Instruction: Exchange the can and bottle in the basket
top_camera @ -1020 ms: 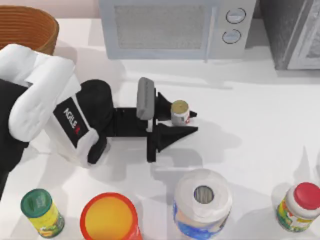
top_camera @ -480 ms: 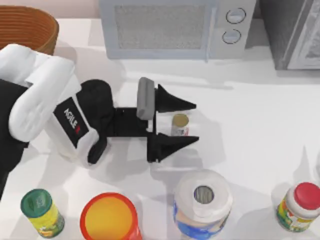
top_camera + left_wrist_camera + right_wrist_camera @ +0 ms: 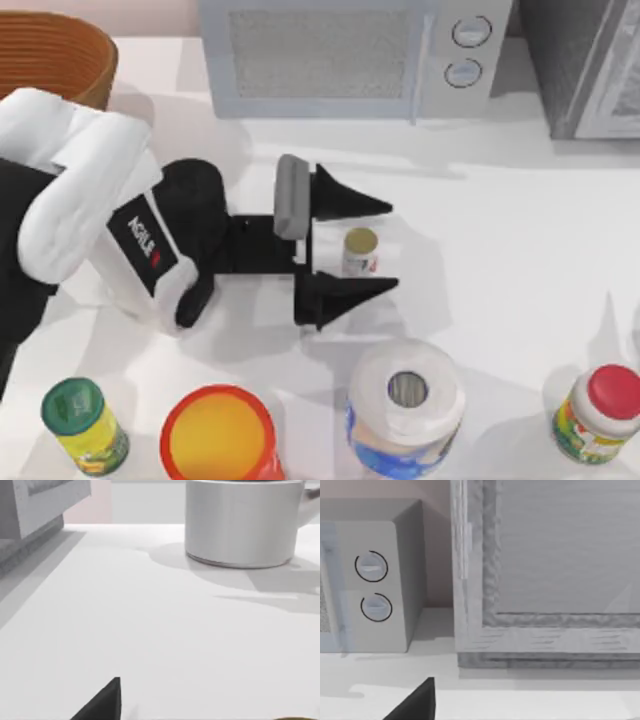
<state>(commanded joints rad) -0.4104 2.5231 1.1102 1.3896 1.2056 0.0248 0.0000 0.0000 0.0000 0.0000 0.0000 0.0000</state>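
Top view, near edge to far. Along the bottom of the frame stand a green-capped bottle [image 3: 84,424], an orange cup [image 3: 218,436], a paper roll [image 3: 404,405] and, at lower right, a red-capped bottle [image 3: 598,412]. At centre, my left gripper [image 3: 352,246] is spread wide, its 2 black fingers lying either side of the can [image 3: 359,251], which stands upright on the white table [image 3: 500,250] between them; I see a gap on both sides, so I judge that I hold nothing. At the upper left corner is the basket [image 3: 55,55], well apart from the can. A microwave [image 3: 350,55] fills the top centre. My right gripper's fingers I cannot tell.

Progress, as I judge it: the can is out of the basket and on the table; a bottle is not yet in the basket, so that half of the exchange is left.
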